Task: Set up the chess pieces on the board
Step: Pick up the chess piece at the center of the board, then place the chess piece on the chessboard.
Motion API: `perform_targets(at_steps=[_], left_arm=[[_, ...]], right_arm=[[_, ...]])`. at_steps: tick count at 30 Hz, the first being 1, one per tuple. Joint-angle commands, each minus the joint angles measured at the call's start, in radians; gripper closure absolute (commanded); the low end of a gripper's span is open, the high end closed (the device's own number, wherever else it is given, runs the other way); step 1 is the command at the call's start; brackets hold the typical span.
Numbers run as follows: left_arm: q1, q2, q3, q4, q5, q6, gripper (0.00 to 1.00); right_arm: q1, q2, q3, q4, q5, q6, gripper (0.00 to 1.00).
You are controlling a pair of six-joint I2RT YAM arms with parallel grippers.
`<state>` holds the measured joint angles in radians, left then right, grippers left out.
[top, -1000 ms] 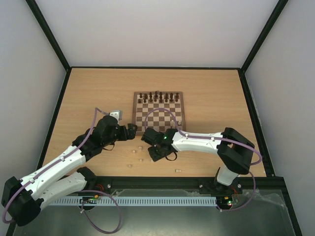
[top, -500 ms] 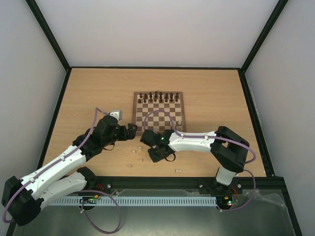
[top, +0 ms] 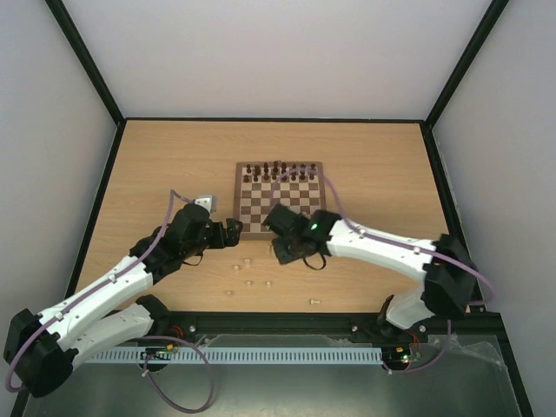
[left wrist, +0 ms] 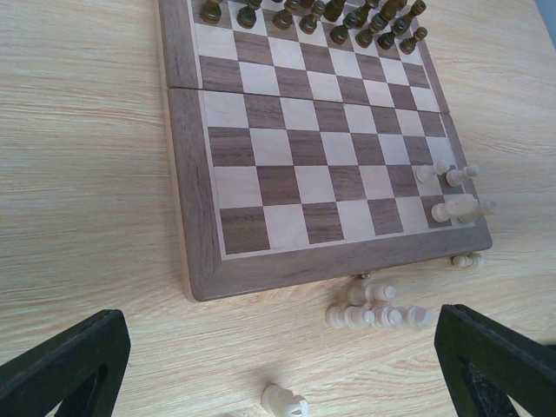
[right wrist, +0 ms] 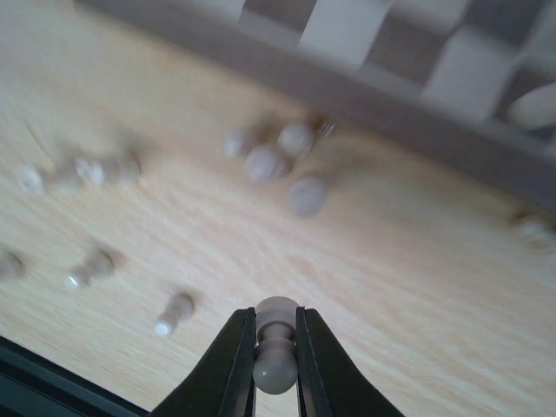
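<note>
Right end effector is pressed together on a small pale cream wooden chess piece, pinching it across its narrow neck between the two dark fingers, clear of the light wood-grain surface. Such a piece is likely very light, stiff and smooth. Its turned, rounded shape could let it twist or slip in the grip, so the waist under the head looks like the soundest hold, and a gentle squeeze should be enough.

Below it lie other loose pale cream pieces, scattered on their sides just off the near edge of the square wooden chessboard with dark brown and cream squares. A few cream pieces already stand close together at the board's near right corner. They are the likeliest thing to be knocked when the held one is set down. The dark brown chess pieces fill the far rows, well apart from that corner.

Left end effector hangs spread wide and empty near the board's near left corner, one lone cream piece on the table below it.
</note>
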<state>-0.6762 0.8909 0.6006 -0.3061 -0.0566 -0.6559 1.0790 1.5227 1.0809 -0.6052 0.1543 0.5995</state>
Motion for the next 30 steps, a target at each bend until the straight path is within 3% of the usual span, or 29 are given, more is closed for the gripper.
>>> perform_targets(at_steps=[1, 5, 10, 20, 30], left_arm=[[-0.005, 0.015, 0.004, 0.005, -0.015, 0.015, 0.01], [-0.005, 0.034, 0.009, 0.014, -0.011, 0.02, 0.01], [-0.004, 0.049, 0.01, 0.019, -0.01, 0.022, 0.01], [-0.002, 0.049, 0.011, 0.019, -0.011, 0.022, 0.01], [0.0, 0.046, 0.0, 0.024, -0.009, 0.022, 0.01]], right_arm=[[-0.13, -0.09, 0.11, -0.156, 0.075, -0.081, 0.88], [-0.278, -0.048, 0.205, -0.174, 0.07, -0.167, 0.87], [-0.36, 0.08, 0.306, -0.164, 0.037, -0.231, 0.87], [-0.39, 0.307, 0.426, -0.159, 0.009, -0.277, 0.86], [-0.39, 0.375, 0.4, -0.133, -0.01, -0.275, 0.85]])
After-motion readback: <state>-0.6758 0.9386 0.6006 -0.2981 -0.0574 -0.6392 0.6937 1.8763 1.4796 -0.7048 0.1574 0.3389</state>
